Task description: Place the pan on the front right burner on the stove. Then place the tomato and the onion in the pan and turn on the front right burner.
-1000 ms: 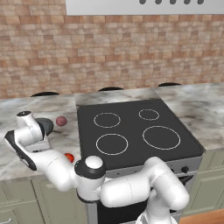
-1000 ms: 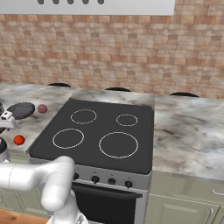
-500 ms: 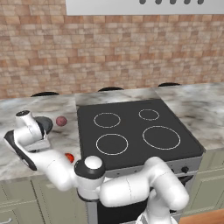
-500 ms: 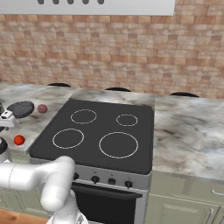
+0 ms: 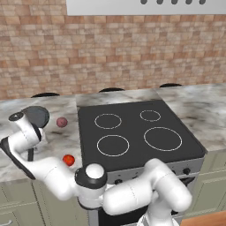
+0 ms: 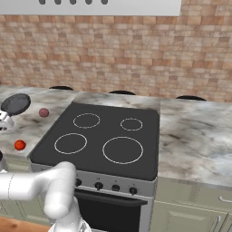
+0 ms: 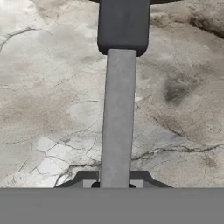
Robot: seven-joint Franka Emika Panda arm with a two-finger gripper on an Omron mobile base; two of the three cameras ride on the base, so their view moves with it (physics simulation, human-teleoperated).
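A: Item one, the pan (image 5: 36, 115)?
B: Held tilted above the marbled surface (image 5: 57, 137) left of the stove (image 5: 137, 132), well apart from the front right burner (image 5: 163, 138). Its handle (image 7: 117, 118) ran straight down to the hand (image 7: 114, 185) in the hand view.

A: State of the hand?
B: Pressed together, pinching the pan's handle between its two dark tips.

A: Item two, the onion (image 5: 62, 122)?
B: Sat on the surface just beside the pan, between it and the stove.

A: Item three, the tomato (image 5: 68, 160)?
B: Stood nearer the front edge of the surface, apart from the onion, beside the white arm (image 5: 48, 170).

A: The cooktop?
B: Bare black glass, four white rings.
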